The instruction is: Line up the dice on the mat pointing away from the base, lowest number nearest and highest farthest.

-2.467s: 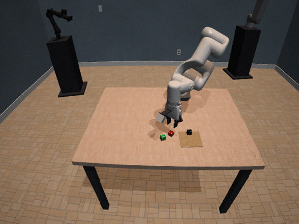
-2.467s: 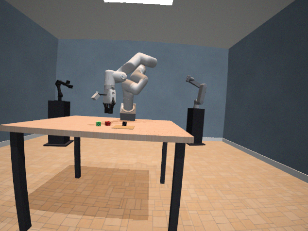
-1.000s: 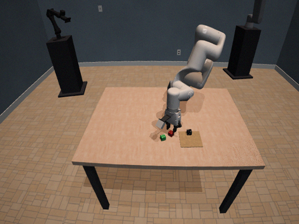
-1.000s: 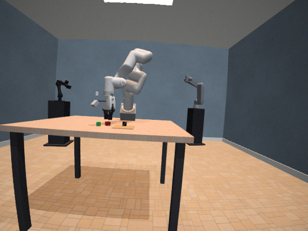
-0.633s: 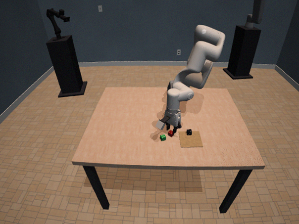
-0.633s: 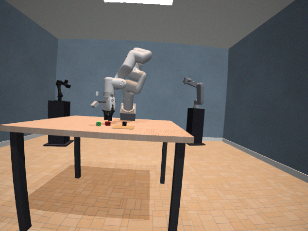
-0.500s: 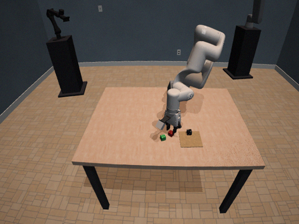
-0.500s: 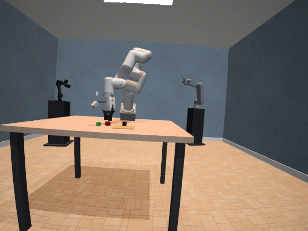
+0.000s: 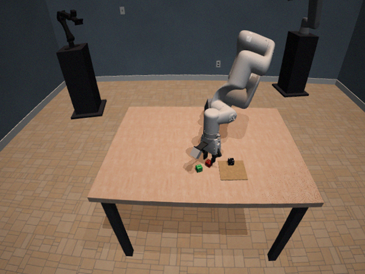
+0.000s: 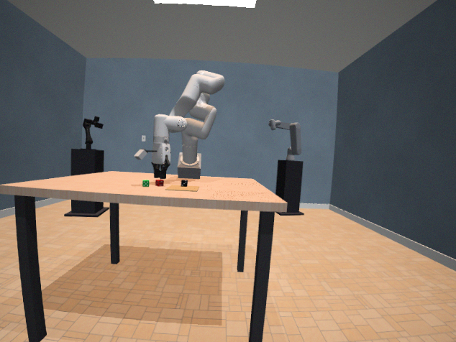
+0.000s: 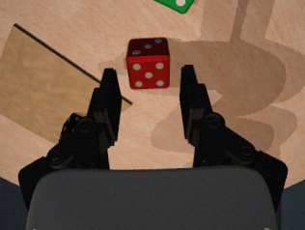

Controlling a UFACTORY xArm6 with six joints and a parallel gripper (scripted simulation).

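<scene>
A red die (image 9: 208,163) lies on the table just left of the brown mat (image 9: 233,170). In the wrist view the red die (image 11: 148,63) shows five pips toward the camera. A black die (image 9: 230,161) sits on the mat near the middle of its far edge. My gripper (image 9: 212,155) is open and empty, pointing down just above the red die. In the wrist view the die lies just beyond the gap between the fingertips.
The robot's base (image 10: 189,165) stands at the far side of the table behind the dice. The mat's corner (image 11: 45,87) shows left of the fingers in the wrist view. Two black pedestals with other arms stand on the floor away from the table.
</scene>
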